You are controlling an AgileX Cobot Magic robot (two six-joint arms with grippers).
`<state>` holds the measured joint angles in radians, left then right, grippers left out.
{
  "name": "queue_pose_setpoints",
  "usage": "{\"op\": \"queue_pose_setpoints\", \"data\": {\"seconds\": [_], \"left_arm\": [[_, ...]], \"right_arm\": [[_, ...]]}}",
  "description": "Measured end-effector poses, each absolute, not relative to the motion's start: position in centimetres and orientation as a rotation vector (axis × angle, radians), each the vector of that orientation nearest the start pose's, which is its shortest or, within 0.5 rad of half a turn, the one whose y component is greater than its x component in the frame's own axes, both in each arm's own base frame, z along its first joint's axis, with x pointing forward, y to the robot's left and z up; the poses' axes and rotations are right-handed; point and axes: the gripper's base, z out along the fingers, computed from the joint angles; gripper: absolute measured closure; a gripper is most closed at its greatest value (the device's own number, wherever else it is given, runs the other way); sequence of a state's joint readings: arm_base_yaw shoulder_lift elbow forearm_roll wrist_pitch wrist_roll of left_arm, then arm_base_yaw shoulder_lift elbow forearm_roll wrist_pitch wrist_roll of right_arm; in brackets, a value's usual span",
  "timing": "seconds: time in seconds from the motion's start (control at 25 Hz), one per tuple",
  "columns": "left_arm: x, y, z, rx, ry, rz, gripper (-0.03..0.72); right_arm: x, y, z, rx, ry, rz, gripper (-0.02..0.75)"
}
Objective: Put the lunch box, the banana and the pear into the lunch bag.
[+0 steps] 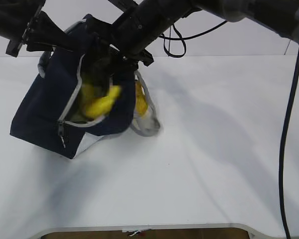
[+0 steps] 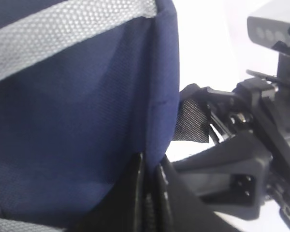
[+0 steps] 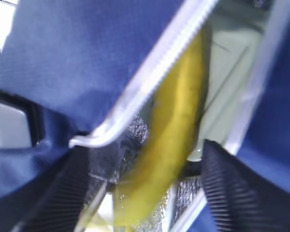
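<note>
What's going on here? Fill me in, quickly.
The left hand is shut on the edge of the navy bag, tilting it off the table. The right hand is at the bag's opening with the banana between its fingers. Inside, a pale green lid shows behind it. No pear is clearly identifiable.

Banana (image 1: 102,103) motion-blurred; pear (image 1: 139,102) half hidden.
</note>
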<state>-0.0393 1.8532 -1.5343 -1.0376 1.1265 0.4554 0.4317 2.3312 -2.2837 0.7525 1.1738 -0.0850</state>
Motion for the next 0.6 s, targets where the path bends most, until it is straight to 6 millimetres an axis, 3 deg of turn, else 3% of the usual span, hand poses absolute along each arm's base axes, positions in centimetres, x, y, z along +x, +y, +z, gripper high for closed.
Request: {"op": "queue_pose_setpoints", "data": {"seconds": [0.16,0.24,0.44,0.6], "left_arm": [[39.0,-8.6,29.8,0.144,2.468,-1.240,0.685],[39.0,-8.6,29.8,0.144,2.468,-1.240,0.685],[39.0,-8.5,29.8,0.142,2.467,-1.239,0.685],[39.1,-7.5,29.8,0.125,2.473,-1.245,0.685]], "right_arm": [[43.9,26.5,27.3,-0.486,2.590,1.132,0.173],[43.8,26.5,27.2,-0.494,2.602,1.134,0.152],[43.9,25.9,28.3,-0.530,2.595,1.108,0.152],[44.6,24.4,29.4,-0.524,2.577,0.970,0.153]]}}
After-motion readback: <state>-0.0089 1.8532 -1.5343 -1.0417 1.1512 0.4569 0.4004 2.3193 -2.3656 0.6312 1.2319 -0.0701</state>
